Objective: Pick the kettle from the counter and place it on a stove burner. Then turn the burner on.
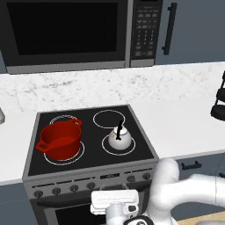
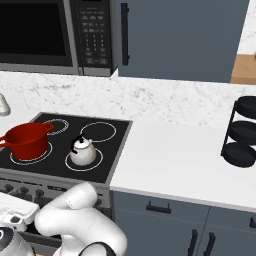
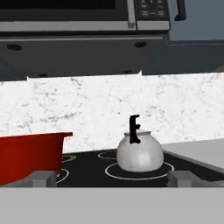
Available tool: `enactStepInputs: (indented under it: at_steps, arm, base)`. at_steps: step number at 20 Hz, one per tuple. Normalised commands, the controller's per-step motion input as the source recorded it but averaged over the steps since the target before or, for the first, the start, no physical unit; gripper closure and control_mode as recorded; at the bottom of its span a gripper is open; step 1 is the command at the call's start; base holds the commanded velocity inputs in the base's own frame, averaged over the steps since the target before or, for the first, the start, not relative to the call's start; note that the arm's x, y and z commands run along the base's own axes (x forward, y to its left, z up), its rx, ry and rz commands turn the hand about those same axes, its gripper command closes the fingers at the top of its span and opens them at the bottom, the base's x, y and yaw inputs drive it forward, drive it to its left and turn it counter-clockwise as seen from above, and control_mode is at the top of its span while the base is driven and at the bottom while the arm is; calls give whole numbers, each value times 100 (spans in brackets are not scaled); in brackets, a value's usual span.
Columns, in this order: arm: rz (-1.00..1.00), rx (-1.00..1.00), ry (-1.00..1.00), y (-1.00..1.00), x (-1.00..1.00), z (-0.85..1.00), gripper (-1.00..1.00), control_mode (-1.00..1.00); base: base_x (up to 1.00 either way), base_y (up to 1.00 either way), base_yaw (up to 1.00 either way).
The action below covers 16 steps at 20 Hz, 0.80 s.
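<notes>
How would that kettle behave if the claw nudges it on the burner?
The kettle looks squat and round with a wide base, so it probably slides rather than tips. Its glossy body on the smooth black stove may slip easily. The thin arched handle likely offers little purchase.

A grey-veined marble backsplash [image 1: 88, 90] crosses the frame's middle, with a dark microwave [image 1: 70, 33] at upper left, blue-grey cabinets [image 2: 180, 37] at upper right and a black tiered rack [image 2: 242, 132] at the right edge.

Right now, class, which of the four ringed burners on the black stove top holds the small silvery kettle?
The front right burner holds the small silvery kettle. The red two-handled pot covers the front left; both back burners are bare.
</notes>
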Motion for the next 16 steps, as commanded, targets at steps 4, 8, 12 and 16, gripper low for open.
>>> enactStepInputs:
  at_steps: [4,8,12,16]
  arm:
    - [0,0,0,14,11,-65,-100,-100]
    - [0,0,-1,49,1,-60,-100,-100]
    - [0,0,-4,53,4,-15,-100,-100]
    - [-1,0,-3,53,9,-14,-100,-100]
  base:
    - [0,0,0]
    - [0,0,0]
    - [0,0,0]
    - [0,0,0]
